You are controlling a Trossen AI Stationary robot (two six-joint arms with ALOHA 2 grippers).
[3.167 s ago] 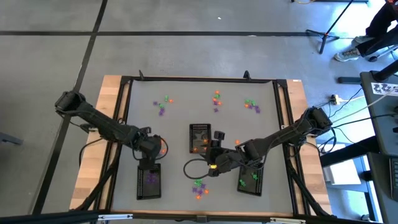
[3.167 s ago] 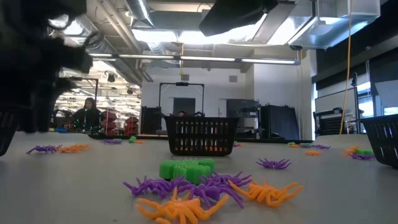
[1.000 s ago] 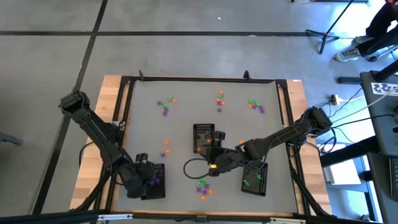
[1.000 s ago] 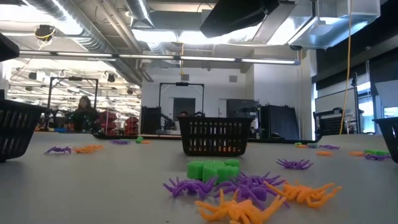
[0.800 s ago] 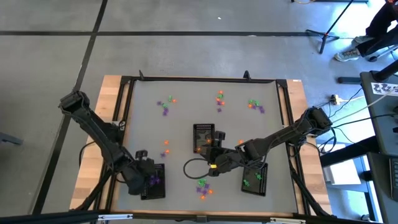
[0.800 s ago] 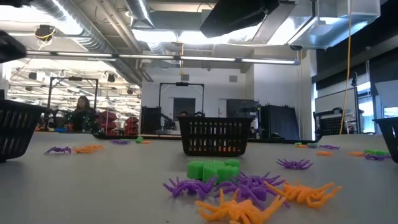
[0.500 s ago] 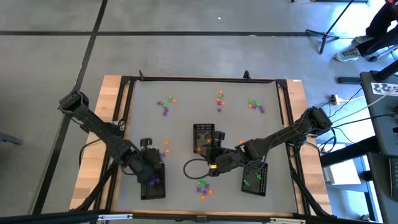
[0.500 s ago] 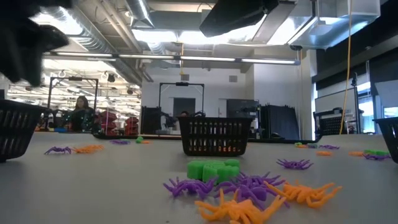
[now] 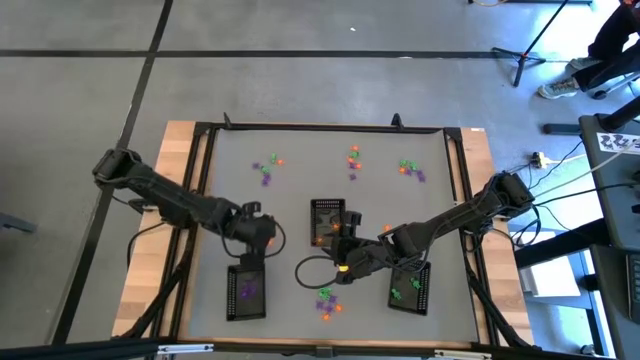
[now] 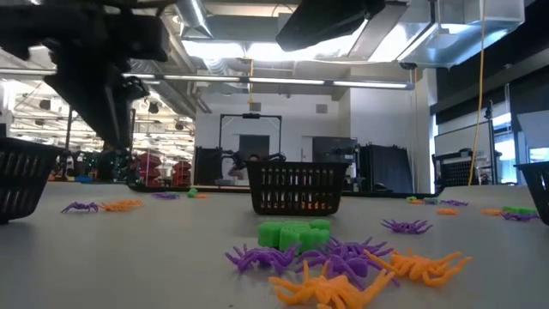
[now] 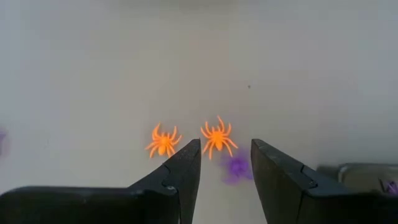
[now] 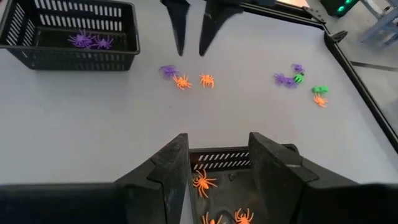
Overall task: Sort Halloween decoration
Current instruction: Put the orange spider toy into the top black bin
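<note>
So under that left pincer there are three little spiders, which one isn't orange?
The purple spider, the one closest to the open left pincer. The two orange spiders lie side by side just beyond it.

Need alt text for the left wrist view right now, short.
The left gripper hangs open above the grey table, its two dark fingers empty. Just past them lie two orange spiders and a purple spider, with a tray's corner at the edge.

A grey concrete floor (image 9: 300, 60) surrounds the table, with bright ceiling lights (image 10: 249, 49) and exposed ducts overhead.
</note>
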